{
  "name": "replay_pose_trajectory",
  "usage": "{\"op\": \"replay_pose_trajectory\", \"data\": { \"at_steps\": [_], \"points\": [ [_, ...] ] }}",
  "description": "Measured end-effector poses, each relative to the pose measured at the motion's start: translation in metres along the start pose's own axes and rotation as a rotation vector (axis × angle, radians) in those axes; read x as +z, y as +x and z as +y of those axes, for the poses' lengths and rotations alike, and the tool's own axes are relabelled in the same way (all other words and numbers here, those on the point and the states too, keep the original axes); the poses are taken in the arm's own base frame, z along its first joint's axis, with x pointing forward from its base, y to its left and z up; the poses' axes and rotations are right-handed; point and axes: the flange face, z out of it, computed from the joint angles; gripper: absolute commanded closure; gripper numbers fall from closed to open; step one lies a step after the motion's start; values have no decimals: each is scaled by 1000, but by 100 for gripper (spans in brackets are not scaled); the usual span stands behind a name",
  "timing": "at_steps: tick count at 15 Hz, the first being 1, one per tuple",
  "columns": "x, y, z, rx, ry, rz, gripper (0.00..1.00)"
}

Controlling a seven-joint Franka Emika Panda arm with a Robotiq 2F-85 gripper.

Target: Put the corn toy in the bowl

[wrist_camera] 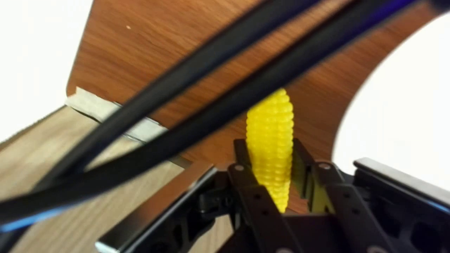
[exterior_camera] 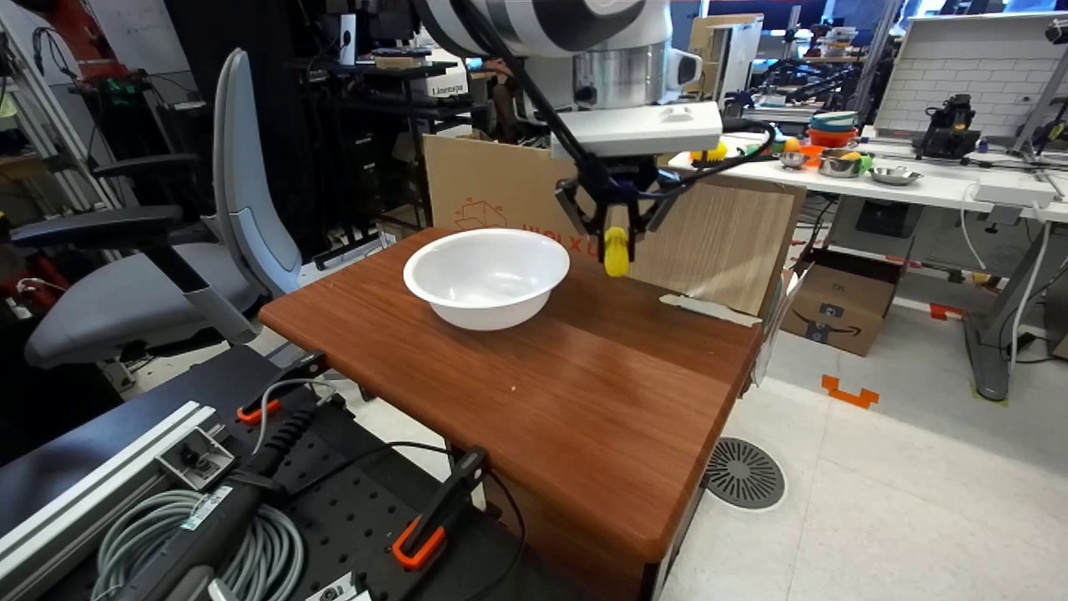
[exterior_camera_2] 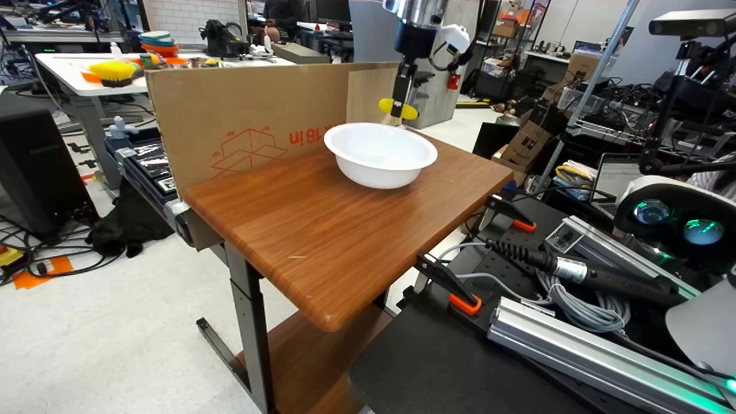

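Note:
The yellow corn toy point(exterior_camera: 617, 260) is held up in the air between the fingers of my gripper point(exterior_camera: 617, 242), which is shut on it. It also shows in an exterior view point(exterior_camera_2: 410, 112), sticking out on both sides of the gripper point(exterior_camera_2: 397, 106). In the wrist view the knobbly corn toy point(wrist_camera: 270, 137) sits between the fingertips point(wrist_camera: 270, 154), partly covered by a black cable. The white bowl point(exterior_camera: 488, 315) stands upright on the brown table, beside and below the gripper. It also shows in an exterior view point(exterior_camera_2: 376, 177) and at the right of the wrist view point(wrist_camera: 397, 105), cut off there.
A cardboard sheet point(exterior_camera_2: 247, 121) stands along the table point(exterior_camera: 534, 401) edge behind the bowl. Black clamps with orange tips point(exterior_camera: 446, 509) hold onto the table's near edge. Black cables point(wrist_camera: 182, 116) cross the wrist view. A white strip point(exterior_camera: 709, 310) lies at the foot of the cardboard.

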Motion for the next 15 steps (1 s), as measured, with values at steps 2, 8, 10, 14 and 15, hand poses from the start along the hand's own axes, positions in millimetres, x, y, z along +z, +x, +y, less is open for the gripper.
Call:
{"op": "replay_pose_trajectory", "data": {
  "at_steps": [2,8,10,14,15],
  "points": [
    [-12,9,-39,-67,-6,15,92],
    [7,8,-142,-269,20,-43,92],
    [16,2,-154,-295,30,-68,92],
    [26,-9,-153,-308,31,-98,41],
    [27,-11,-151,-305,31,-101,35]
  ]
}}
